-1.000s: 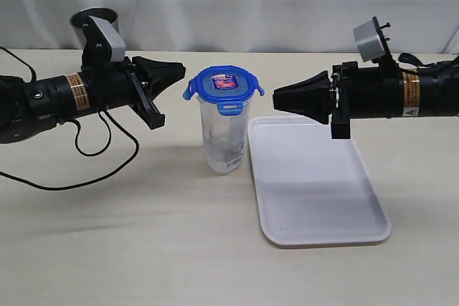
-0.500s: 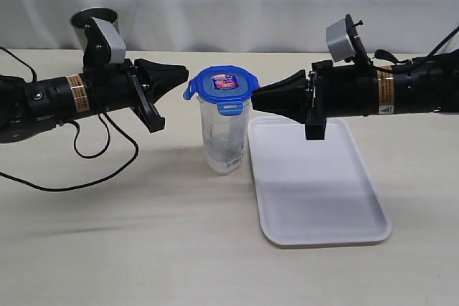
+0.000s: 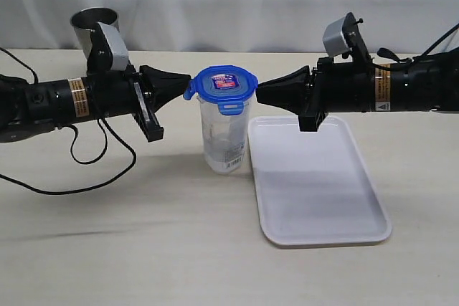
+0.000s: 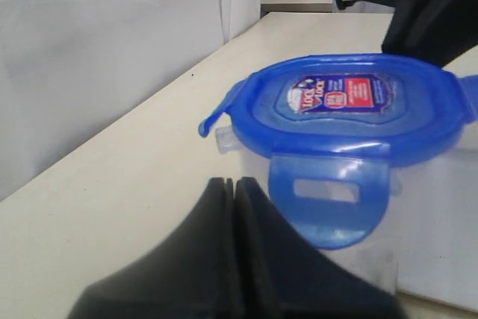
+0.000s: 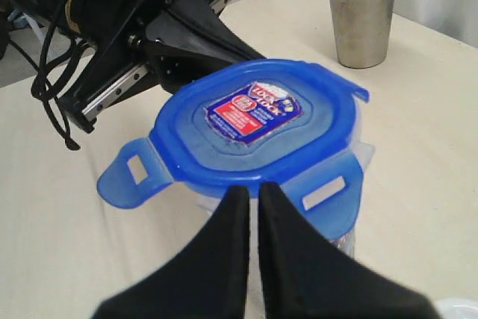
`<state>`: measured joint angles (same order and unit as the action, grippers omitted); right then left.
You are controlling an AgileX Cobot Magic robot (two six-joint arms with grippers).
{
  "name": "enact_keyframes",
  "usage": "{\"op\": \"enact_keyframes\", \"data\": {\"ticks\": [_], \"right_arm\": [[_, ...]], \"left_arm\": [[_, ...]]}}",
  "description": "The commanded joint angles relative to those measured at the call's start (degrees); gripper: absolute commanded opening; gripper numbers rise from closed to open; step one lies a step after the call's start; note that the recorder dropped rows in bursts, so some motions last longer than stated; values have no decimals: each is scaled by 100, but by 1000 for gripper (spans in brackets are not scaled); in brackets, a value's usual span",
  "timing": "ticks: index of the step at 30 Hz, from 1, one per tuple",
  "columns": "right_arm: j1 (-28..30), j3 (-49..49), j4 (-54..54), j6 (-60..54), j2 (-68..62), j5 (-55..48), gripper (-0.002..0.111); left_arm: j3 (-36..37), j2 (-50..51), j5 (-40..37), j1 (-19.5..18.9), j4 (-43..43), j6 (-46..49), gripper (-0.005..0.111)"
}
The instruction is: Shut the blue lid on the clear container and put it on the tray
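Left gripper (image 3: 185,84): fingers pressed together, holding nothing, tip at left side of clear container (image 3: 224,145), level with its rim; contact unclear. Right gripper (image 3: 259,93): fingers closed to thin slit, empty, tip at container's right side, same level. Tray (image 3: 323,206): just right of container. Container upright, off tray. Steel tumbler (image 3: 87,21): well behind-left of container. Blue lid (image 3: 224,85): seated on container, side flap sticking outward.

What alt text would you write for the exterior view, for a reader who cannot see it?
A clear container topped by a blue lid stands left of a white tray. The left hand and right hand, both shut, point at the lid from opposite sides.
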<state>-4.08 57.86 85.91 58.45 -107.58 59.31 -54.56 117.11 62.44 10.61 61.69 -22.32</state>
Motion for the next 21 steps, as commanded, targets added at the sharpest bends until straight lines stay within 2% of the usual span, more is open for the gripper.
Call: {"op": "enact_keyframes", "data": {"ticks": [1, 16, 18, 21], "right_arm": [[-7, 13, -144, -25, -52, -186, 5], [-7, 13, -154, -64, -65, -390, 5], [-7, 13, -154, -64, -65, -390, 5], [5, 13, -154, -64, -65, -390, 5]], "left_arm": [[-27, 0, 87, 0, 238, -196, 0], [-27, -12, 12, 0, 527, -315, 0], [-2, -100, -86, -61, 546, -344, 0], [124, -279, 86, -406, 507, -425, 0]]}}
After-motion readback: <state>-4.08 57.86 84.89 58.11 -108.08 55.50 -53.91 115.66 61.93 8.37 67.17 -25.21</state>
